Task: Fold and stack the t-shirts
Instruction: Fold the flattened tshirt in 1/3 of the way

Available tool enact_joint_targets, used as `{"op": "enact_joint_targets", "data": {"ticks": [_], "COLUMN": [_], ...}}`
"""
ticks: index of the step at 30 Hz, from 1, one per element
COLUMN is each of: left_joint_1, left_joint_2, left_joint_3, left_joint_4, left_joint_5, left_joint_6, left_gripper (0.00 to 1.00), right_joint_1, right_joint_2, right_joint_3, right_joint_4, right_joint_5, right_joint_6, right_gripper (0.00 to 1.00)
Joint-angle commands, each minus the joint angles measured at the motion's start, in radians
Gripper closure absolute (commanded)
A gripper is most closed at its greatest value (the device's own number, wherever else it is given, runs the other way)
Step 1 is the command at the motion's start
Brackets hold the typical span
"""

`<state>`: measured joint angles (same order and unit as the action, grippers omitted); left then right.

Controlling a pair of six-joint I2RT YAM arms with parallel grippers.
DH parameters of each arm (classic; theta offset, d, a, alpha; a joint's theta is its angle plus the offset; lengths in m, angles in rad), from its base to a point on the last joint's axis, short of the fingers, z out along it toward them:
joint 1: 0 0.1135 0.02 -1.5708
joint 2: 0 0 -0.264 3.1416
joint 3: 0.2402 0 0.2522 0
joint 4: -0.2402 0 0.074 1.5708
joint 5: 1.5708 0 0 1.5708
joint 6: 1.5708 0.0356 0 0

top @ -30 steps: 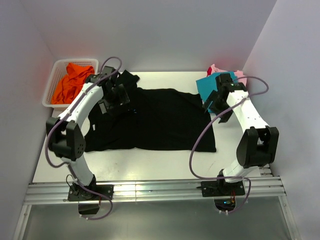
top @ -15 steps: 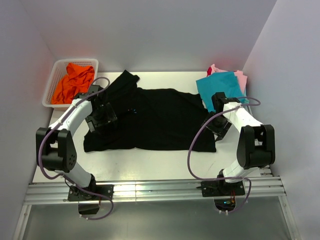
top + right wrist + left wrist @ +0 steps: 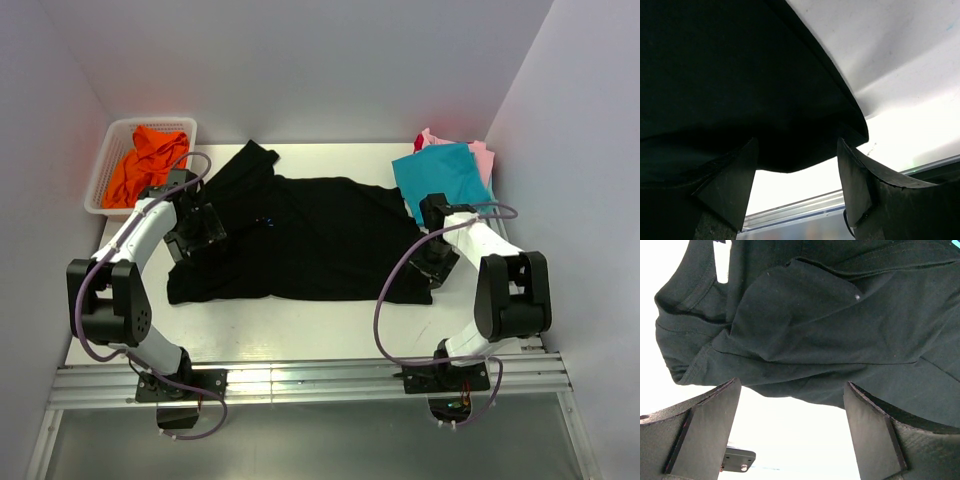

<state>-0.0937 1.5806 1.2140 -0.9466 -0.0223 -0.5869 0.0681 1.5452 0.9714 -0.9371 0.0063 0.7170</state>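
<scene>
Both arms have come down from their raised poses over the far part of the surface (image 3: 300,325) and now sit low at opposite ends of the black t-shirt (image 3: 320,235). This shirt lies spread flat in the middle of the surface, its long axis running left to right. One sleeve (image 3: 250,158) points toward the far edge, the small light-blue chest logo (image 3: 265,220) sits in the left half, and the straight edge at the right end lies near the right arm. The left hand (image 3: 200,228) is over the bunched left end of the shirt. In the left wrist view this hand (image 3: 791,385) is released, fingers spread with nothing between them and the folded black cloth (image 3: 815,330) just beyond the tips. The right hand (image 3: 437,260) is at the near right corner. In the right wrist view it (image 3: 797,142) is likewise released, fingers apart, with the shirt's rounded corner (image 3: 715,75) against the bare surface (image 3: 890,50). Count: one black t-shirt; one teal t-shirt (image 3: 445,180) at the far right, lying on one pink t-shirt (image 3: 482,155); one heap of orange cloth (image 3: 145,165) in one white basket (image 3: 150,121) at the far left, number of garments not discernible.
</scene>
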Motion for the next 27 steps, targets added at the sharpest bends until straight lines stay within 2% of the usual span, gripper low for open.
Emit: {"op": "enact_joint_targets", "data": {"ticks": [1,10,13,15,17,22,23,25,26,27], "left_joint_1": [0.005,0.006,0.006,0.006,0.006,0.008,0.008,0.008,0.008,0.008], "left_joint_2": [-0.048,-0.079,-0.093,-0.105,-0.116,-0.136,-0.142,-0.148,-0.152,-0.156], "left_joint_3": [0.002,-0.045,-0.062,-0.068,-0.076,-0.093,-0.096,-0.106,-0.110,-0.114], "left_joint_4": [0.019,0.037,0.037,0.037,0.034,0.028,0.029,0.031,0.032,0.034], "left_joint_5": [0.028,0.041,0.039,0.038,0.033,0.027,0.027,0.028,0.030,0.032], "left_joint_6": [0.018,-0.004,-0.010,-0.011,-0.014,-0.017,-0.017,-0.024,-0.024,-0.028], "left_gripper": [0.11,0.11,0.11,0.11,0.11,0.11,0.11,0.11,0.11,0.11], "right_joint_1": [0.010,0.019,0.027,0.030,0.032,0.039,0.039,0.042,0.042,0.042], "right_joint_2": [-0.056,-0.108,-0.114,-0.114,-0.111,-0.109,-0.108,-0.105,-0.102,-0.100], "right_joint_3": [-0.023,-0.065,-0.082,-0.088,-0.096,-0.099,-0.099,-0.100,-0.102,-0.102], "right_joint_4": [0.001,-0.011,-0.003,0.000,0.004,0.008,0.009,0.011,0.011,0.011], "right_joint_5": [0.004,0.012,0.011,0.009,0.009,0.009,0.011,0.012,0.014,0.017], "right_joint_6": [0.016,0.006,0.004,0.004,0.002,-0.002,-0.002,-0.005,-0.008,-0.010], "right_gripper": [0.29,0.30,0.39,0.40,0.47,0.48,0.50,0.59,0.69,0.74]}}
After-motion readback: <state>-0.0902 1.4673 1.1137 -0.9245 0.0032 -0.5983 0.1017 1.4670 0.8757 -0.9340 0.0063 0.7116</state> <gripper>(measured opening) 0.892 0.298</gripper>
